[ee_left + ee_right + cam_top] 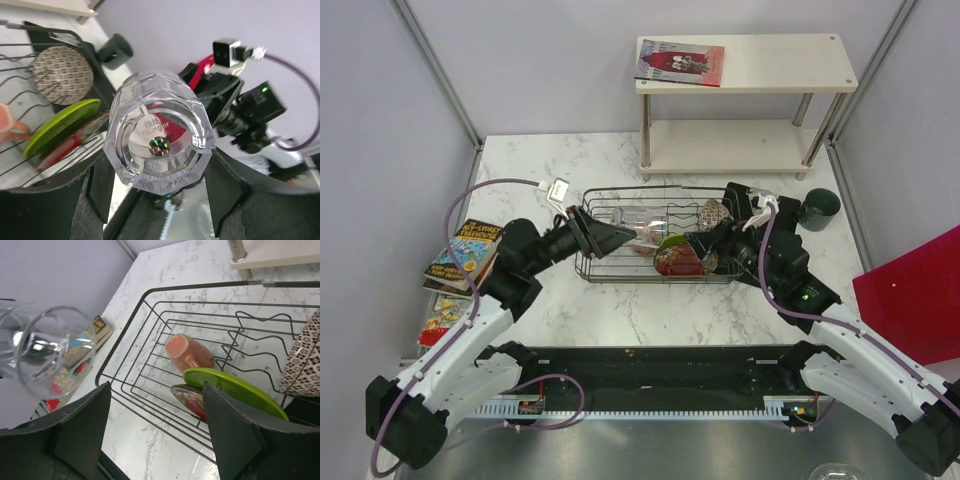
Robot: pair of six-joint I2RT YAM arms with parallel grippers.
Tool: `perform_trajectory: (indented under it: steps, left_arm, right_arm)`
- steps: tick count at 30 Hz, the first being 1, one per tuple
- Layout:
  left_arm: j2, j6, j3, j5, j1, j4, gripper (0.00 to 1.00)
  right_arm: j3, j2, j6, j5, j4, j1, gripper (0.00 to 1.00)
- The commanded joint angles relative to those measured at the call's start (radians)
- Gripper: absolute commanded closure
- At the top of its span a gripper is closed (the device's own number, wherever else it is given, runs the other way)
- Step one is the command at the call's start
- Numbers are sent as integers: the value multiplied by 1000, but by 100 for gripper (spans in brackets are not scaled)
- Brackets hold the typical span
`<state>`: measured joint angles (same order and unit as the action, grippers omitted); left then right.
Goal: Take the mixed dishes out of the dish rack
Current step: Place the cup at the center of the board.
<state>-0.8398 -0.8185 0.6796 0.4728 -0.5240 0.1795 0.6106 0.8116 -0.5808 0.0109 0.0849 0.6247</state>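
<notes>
My left claw [160, 167] is clenched around a clear glass [159, 145] at the left end of the dish rack [150, 295]. My right claw [157, 420] hangs released over the lime-green plate [235, 390] and red dish [187, 400] slotted in the rack, the pink cup [187, 352] lying beside them, the patterned bowl [305, 360] farther right.

L gripper [160, 170] clamping glass [159, 131], R gripper [157, 390] agape

The glass [159, 145] hid my left jaws' tips. In my right wrist view the bowl [303, 359] ran off the edge; the plate [234, 390] covered most of the red dish [190, 401].
</notes>
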Motion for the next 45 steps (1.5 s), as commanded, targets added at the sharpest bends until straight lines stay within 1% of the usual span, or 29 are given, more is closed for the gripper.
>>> perform_trajectory:
  steps: [1, 2, 3, 5, 6, 9, 11, 16, 19, 23, 28, 30, 31, 33, 34, 35, 36, 37, 38, 39, 40, 41, 42, 43, 44, 45]
  left_arm:
    - [-114, -474, -93, 322, 120, 686, 98]
    - [-136, -514, -110, 340, 122, 819, 98]
    - [-165, -580, -114, 343, 122, 872, 98]
    - [-237, -632, -118, 357, 122, 955, 98]
    - [-257, -680, -120, 363, 122, 1019, 98]
    - [-318, -741, -124, 372, 122, 1129, 98]
    - [-332, -754, -124, 382, 121, 1152, 98]
    - [-335, -746, -132, 397, 110, 1151, 98]
    - [-335, -743, -146, 405, 105, 1149, 98]
    - [-335, -737, -156, 411, 101, 1144, 98]
    - [-337, -722, -172, 415, 94, 1131, 98]
    - [-338, -717, -175, 418, 91, 1129, 98]
    - [-340, -716, -175, 418, 91, 1131, 98]
    - [-343, -711, -172, 426, 91, 1120, 98]
    - [-341, -705, -167, 429, 91, 1111, 98]
    - [-338, -682, -161, 437, 90, 1085, 97]
    - [-334, -668, -157, 441, 91, 1036, 88]
    - [-328, -651, -149, 443, 90, 1010, 79]
    - [-323, -627, -146, 444, 91, 991, 66]
    - [-309, -611, -143, 446, 91, 945, 38]
    - [-300, -595, -131, 449, 91, 910, 23]
    - [-288, -534, -121, 449, 93, 863, 12]
    - [-253, -481, -109, 448, 93, 779, 1]
    - [-233, -412, -63, 423, 93, 550, 1]
    - [-211, -249, -33, 382, 93, 371, 1]
    - [-185, -173, -3, 322, 93, 222, 1]
  right_arm:
    - [-17, -46, -40, 81, 110, 4, 20]
    - [-21, -60, -44, 95, 127, 3, 20]
    - [-26, -63, -50, 106, 136, 4, 19]
    - [-38, -69, -71, 132, 182, 3, 20]
    - [-44, -71, -79, 174, 202, 1, 19]
    - [-51, -60, -109, 239, 269, 3, 20]
    - [-51, -51, -120, 245, 298, 3, 20]
    - [-25, -5, -134, 253, 360, 3, 20]
    - [7, 64, -165, 306, 444, 3, 20]
    - [46, 133, -195, 330, 524, 4, 20]
    - [81, 193, -206, 337, 558, 23, 22]
    - [87, 207, -205, 337, 552, 27, 30]
    - [89, 218, -206, 337, 543, 30, 40]
    - [86, 224, -205, 336, 535, 29, 54]
    - [81, 224, -206, 333, 520, 30, 63]
    - [78, 219, -202, 330, 512, 30, 91]
    - [72, 213, -200, 321, 504, 30, 100]
    - [66, 193, -195, 290, 475, 29, 100]
    - [66, 183, -170, 272, 452, 29, 100]
    - [69, 172, -153, 250, 420, 29, 100]
    - [87, 144, -134, 203, 341, 30, 100]
    - [98, 129, -108, 167, 291, 27, 100]
    - [112, 112, -65, 128, 242, 29, 100]
    - [141, 78, -39, 33, 143, 29, 100]
    - [162, 63, -13, -12, 84, 29, 100]
    - [182, 46, 22, -79, 31, 30, 100]
